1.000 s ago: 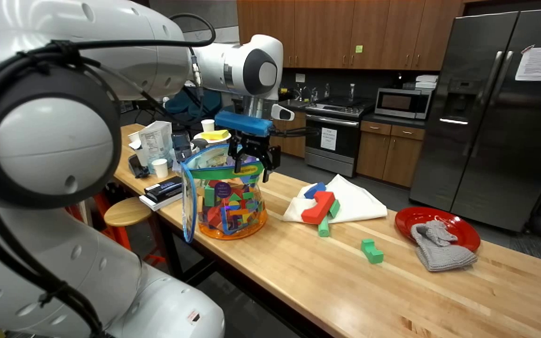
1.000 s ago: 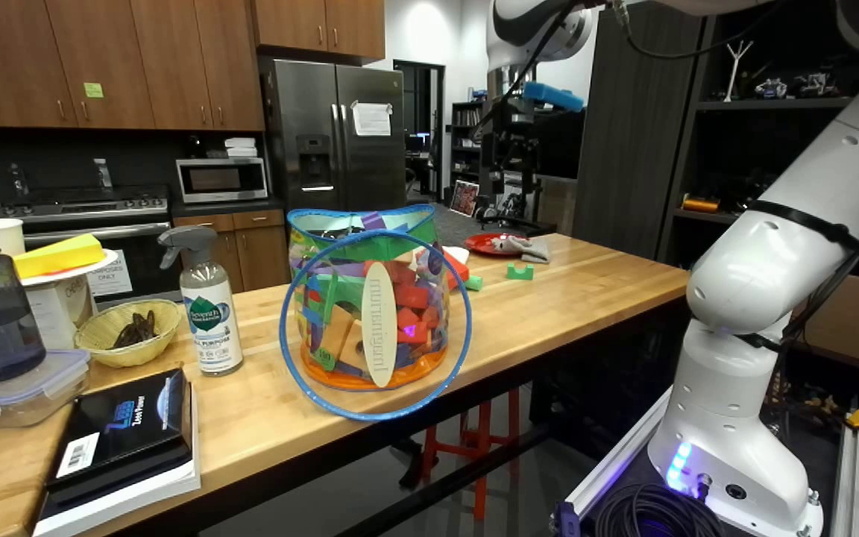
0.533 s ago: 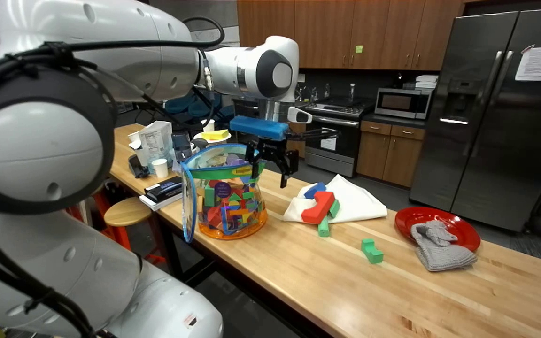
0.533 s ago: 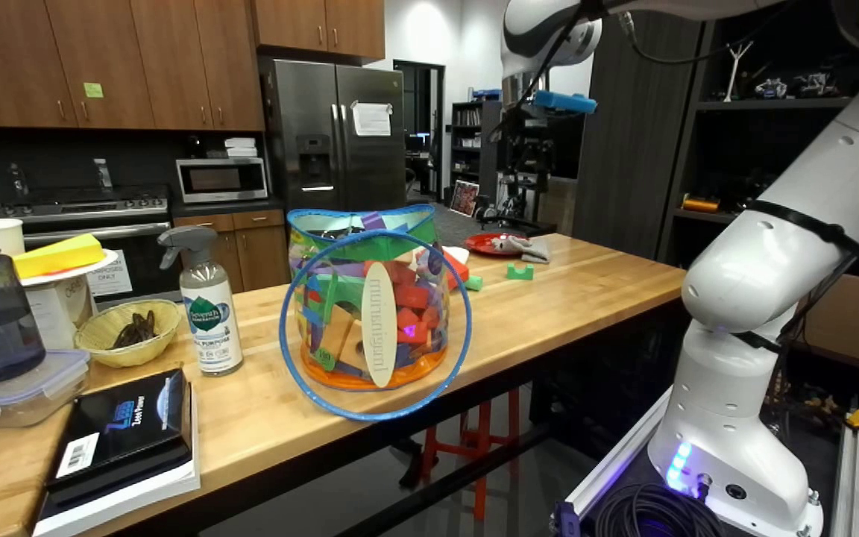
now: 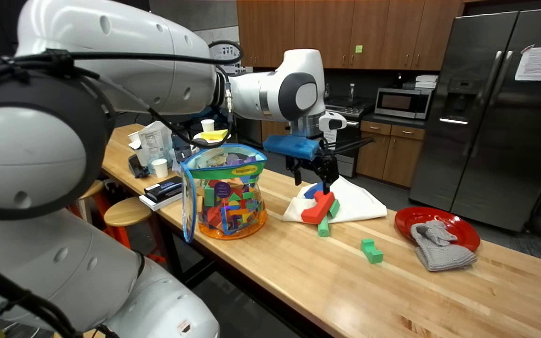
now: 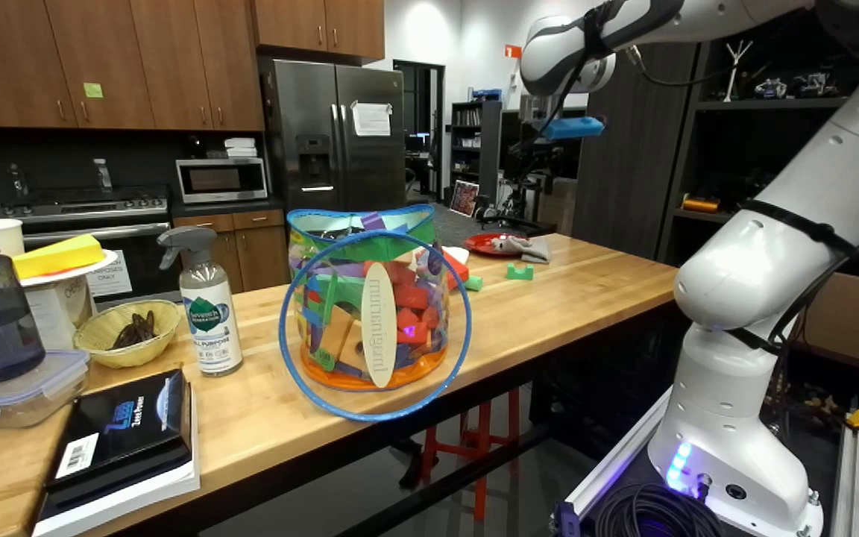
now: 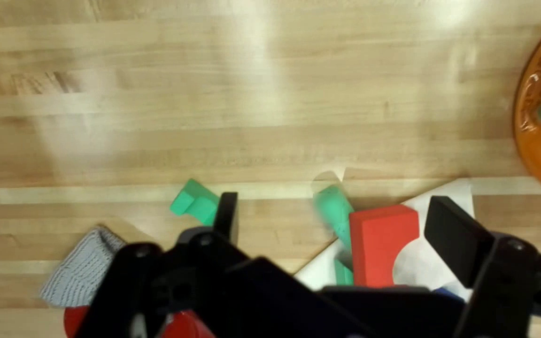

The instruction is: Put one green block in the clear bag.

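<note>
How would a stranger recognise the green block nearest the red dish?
On the wooden table, find the red dish. Left of it in an exterior view lies the green block, alone and notched, unlike the green cylinder near the red block.

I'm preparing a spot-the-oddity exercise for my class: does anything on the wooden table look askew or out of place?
Yes: the grey knitted cloth spills partly off the round red plate onto the wooden table, looking as if dropped rather than laid neatly inside.
</note>
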Action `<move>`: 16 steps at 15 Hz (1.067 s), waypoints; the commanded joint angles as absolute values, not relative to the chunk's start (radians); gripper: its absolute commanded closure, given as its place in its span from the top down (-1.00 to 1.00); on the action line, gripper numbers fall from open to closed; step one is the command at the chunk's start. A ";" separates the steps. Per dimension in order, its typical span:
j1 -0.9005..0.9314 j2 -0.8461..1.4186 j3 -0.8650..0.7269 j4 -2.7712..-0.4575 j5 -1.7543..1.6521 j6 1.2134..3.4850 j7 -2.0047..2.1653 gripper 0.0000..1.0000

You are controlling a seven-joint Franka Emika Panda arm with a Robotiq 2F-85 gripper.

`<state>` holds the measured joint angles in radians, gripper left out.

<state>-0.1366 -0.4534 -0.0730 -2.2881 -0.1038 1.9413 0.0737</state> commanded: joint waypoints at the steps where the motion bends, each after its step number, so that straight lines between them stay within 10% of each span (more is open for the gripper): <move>1: -0.166 -0.429 -0.066 -2.321 -0.161 2.086 0.147 1.00; 16: -0.253 -0.294 -0.117 -2.301 -0.267 2.220 0.245 1.00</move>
<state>-0.2427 -0.3132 -0.1052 -2.3140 -0.2522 2.2192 0.2280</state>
